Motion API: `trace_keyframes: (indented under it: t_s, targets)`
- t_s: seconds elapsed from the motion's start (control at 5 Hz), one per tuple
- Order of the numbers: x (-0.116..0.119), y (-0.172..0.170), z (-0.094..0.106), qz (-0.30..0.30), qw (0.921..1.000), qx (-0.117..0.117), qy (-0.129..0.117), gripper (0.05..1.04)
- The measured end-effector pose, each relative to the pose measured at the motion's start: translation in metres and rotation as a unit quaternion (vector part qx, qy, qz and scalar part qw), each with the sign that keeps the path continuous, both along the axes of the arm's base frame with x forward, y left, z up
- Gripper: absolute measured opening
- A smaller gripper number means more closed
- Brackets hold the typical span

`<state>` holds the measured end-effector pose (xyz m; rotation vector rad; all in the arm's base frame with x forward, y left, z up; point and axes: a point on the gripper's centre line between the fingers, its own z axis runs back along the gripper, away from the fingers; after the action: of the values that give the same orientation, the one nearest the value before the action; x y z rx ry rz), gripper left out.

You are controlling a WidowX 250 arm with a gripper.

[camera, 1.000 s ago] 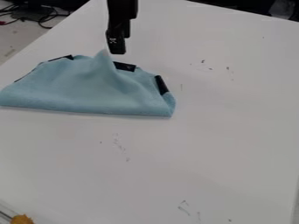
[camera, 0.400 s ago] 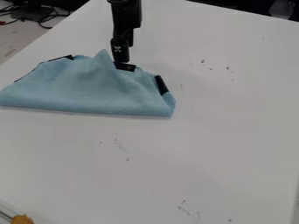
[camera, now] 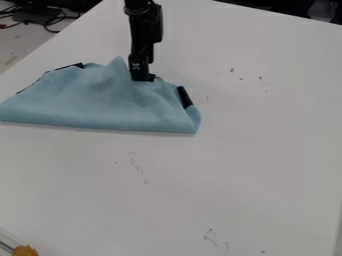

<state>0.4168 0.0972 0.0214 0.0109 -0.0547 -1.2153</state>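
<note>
With its tips at the dark-patched upper edge of the folded light-blue cloth (camera: 100, 102), the black gripper (camera: 142, 79) hangs at 11 o'clock; whether it grasps cannot be told. Cloth: 10 o'clock, straight fold toward 6. White tabletop (camera: 247, 150): open room, 1 through 6.

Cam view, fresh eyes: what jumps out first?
The blue cloth, folded and peaked in the middle, at the upper left of the white table. Next, the black gripper, hanging from the top edge down to the cloth's far side. Last, a small orange-yellow thing in the bottom left corner.
</note>
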Motion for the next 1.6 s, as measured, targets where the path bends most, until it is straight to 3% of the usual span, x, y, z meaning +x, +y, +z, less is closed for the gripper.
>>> trace_keyframes:
  t_s: [0.2, 0.4, 0.8, 1.0, 1.4, 1.6]
  targets:
    - [-0.001, -0.001, -0.003, 0.001, 1.0, -0.002, 0.004, 0.968]
    - [0.001, -0.002, -0.004, 0.0, 1.0, -0.002, 0.0, 0.871]
    - [0.002, -0.001, -0.005, -0.002, 1.0, -0.002, -0.005, 0.285]
    - [0.002, -0.001, -0.007, -0.002, 1.0, -0.003, -0.004, 0.113]
    - [-0.01, -0.002, -0.003, 0.003, 1.0, 0.005, 0.006, 0.054]
    - [-0.016, 0.002, 0.022, 0.012, 0.9996, 0.025, -0.01, 0.054]
